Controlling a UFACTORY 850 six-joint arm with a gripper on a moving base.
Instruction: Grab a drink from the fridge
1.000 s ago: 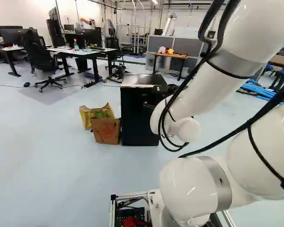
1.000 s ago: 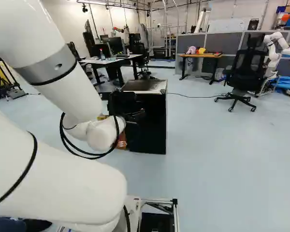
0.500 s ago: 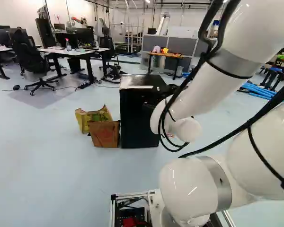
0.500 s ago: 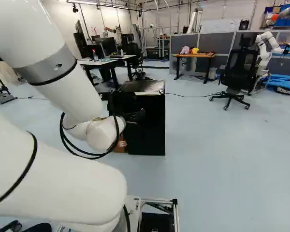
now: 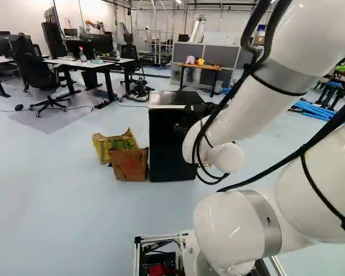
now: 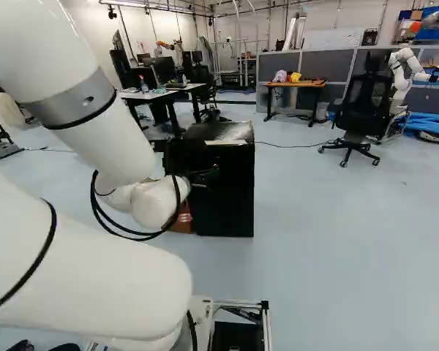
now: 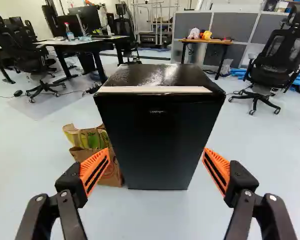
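Note:
The gripper [image 6: 205, 175] shows dark against the black fridge [image 6: 235, 194] in the right base view, partly hidden by my white wrist. In the wrist view the gripper [image 7: 156, 169] stands wide open, its orange pads apart with nothing gripped. Straight ahead, between and beyond the fingers, the same fridge [image 7: 155, 135] stands upright on the floor with its door closed. A pale strip runs along its top front edge. No drink is visible.
Paper bags [image 5: 130, 164] stand against the fridge's side, at its left in the left base view. Farther back are desks [image 5: 92, 64], a small wooden table [image 6: 296, 84], an office chair [image 6: 362, 110], grey partitions and another robot [image 6: 402, 77].
The base has moved: the scene has shifted in both base views, and the fridge looks slightly larger. My arm holds its pose against the joint at the foot of the views.

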